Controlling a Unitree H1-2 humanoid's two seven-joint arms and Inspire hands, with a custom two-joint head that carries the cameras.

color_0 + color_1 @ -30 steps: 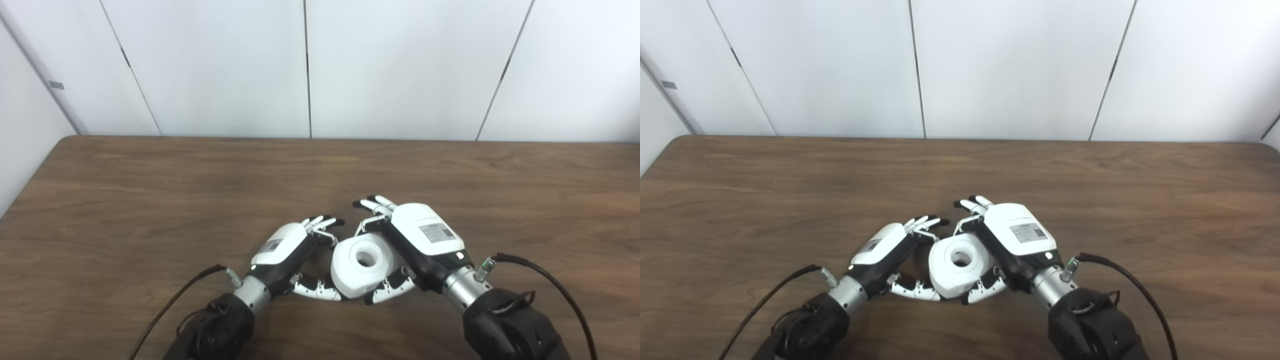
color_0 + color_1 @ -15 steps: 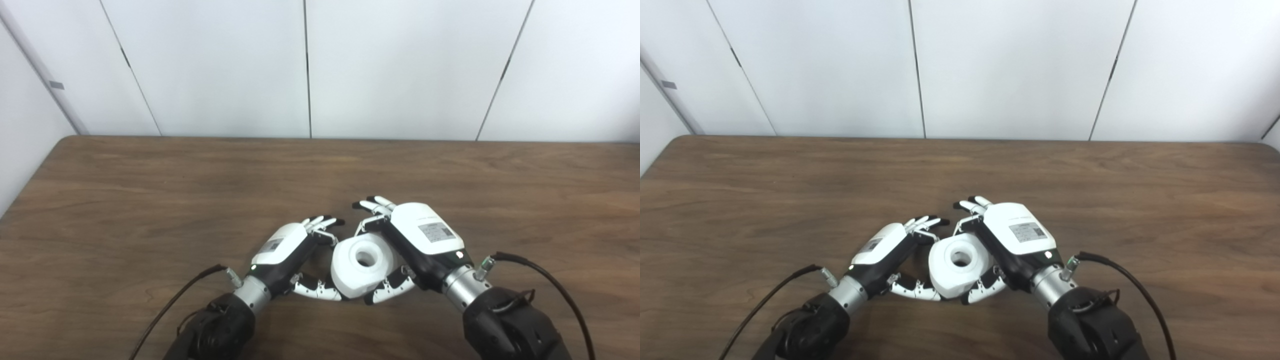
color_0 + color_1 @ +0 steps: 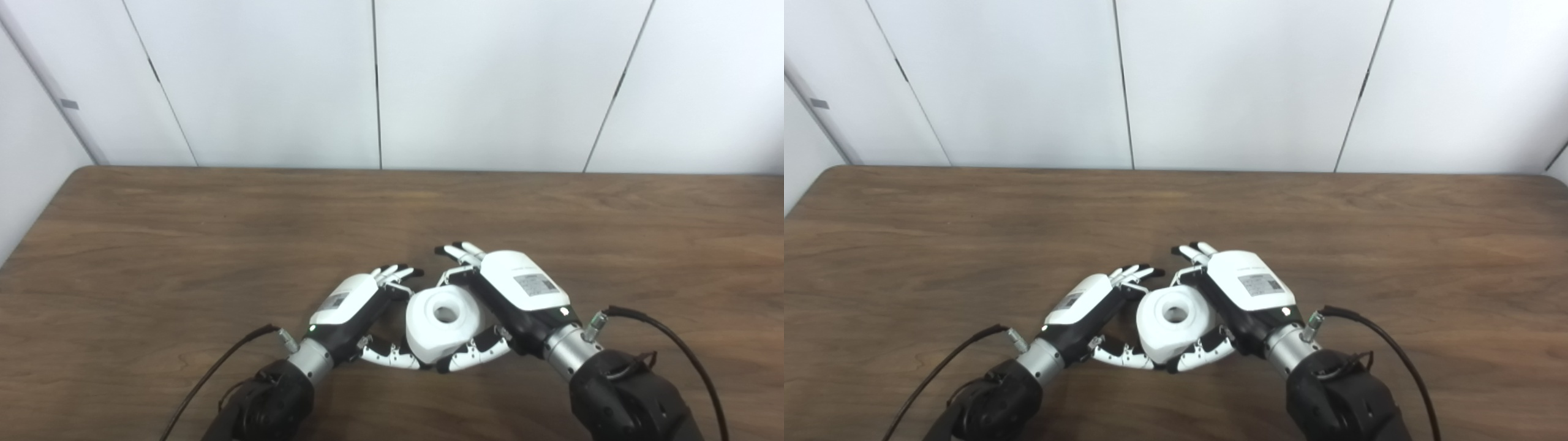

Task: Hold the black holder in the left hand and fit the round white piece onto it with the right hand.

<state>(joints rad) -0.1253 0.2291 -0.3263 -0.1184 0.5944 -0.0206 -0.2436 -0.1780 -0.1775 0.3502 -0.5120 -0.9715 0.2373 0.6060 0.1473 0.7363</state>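
My right hand [image 3: 517, 288] fingers clamp the round white piece [image 3: 442, 321]; left hand [image 3: 349, 303] fingers apart. Rigid, smooth, probably light: grip its sidewall.

table [image 3: 184, 233]: bare all round | centre: both hands crowd round white piece [image 3: 442, 321]

matt wood-grain table [image 3: 184, 245], smooth white piece [image 3: 444, 321]

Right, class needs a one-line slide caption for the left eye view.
Two robot hands, left and right, cradle a round white plastic piece with a centre hole above a brown wooden table.
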